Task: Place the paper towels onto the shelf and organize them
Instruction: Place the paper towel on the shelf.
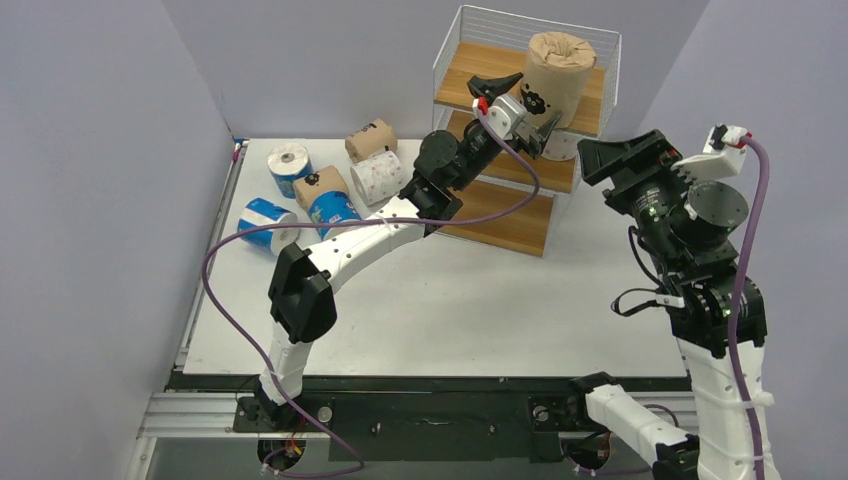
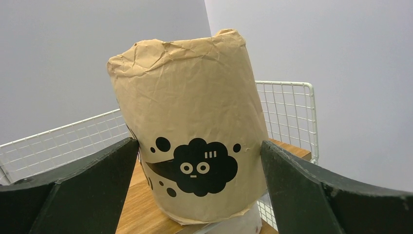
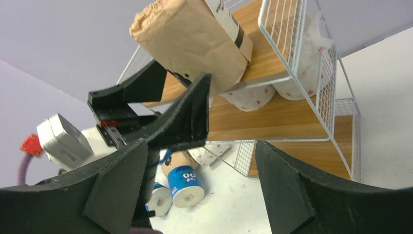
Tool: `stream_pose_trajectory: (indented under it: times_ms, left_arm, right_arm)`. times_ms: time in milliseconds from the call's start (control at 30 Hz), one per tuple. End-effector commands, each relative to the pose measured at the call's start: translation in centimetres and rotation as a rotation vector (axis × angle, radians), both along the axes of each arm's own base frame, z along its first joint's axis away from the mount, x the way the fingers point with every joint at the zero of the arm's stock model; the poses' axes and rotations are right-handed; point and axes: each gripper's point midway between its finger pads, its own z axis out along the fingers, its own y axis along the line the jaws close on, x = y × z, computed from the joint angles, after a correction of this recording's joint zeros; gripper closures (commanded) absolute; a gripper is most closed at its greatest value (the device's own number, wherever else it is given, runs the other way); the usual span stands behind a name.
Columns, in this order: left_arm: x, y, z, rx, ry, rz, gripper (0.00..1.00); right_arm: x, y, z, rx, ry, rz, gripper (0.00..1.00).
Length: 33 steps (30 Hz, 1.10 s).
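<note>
Paper towels (image 1: 330, 208): several lying on counter (image 1: 450, 300); brown roll (image 2: 190, 146) standing upright on shelf (image 1: 490, 62) top board.
Left tool (image 1: 522, 105): gaping wide, flanking brown roll.
Right tool (image 3: 200, 156): hovering open, holding nothing.
Handling: likely light, squashy; gripping mid-sides gently.

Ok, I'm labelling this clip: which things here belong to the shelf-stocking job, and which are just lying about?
Job: shelf; brown roll on its top board; dotted rolls on the middle board; loose rolls on the table.
Lying about: only the arms' purple cables.
</note>
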Motion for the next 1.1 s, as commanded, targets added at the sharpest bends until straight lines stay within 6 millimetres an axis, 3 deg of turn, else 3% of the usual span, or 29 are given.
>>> stream_pose_trajectory:
  times_ms: [0,367,733,1067]
  left_arm:
    - [0.1,0.9,2.4,-0.062,0.024,-0.015,0.04]
    - [0.9,0.8,2.9,-0.069,0.136,-0.067,0.04]
    - [1.5,0.1,2.5,-0.054,0.139,-0.074,0.04]
    - [2.3,-0.9,1.6,-0.044,0.140,-0.076,0.04]
  right_arm:
    - [-1.9,-0.2,1.0,-0.026,-0.131,0.015,0.24]
    - [-5.4,-0.3,-3.8,-0.098,-0.234,0.067,0.25]
    - [-5.9,1.7,-12.6,-0.133,-0.151,0.188,0.27]
    - [-6.3,1.5,-17.2,-0.175,-0.074,0.195,0.28]
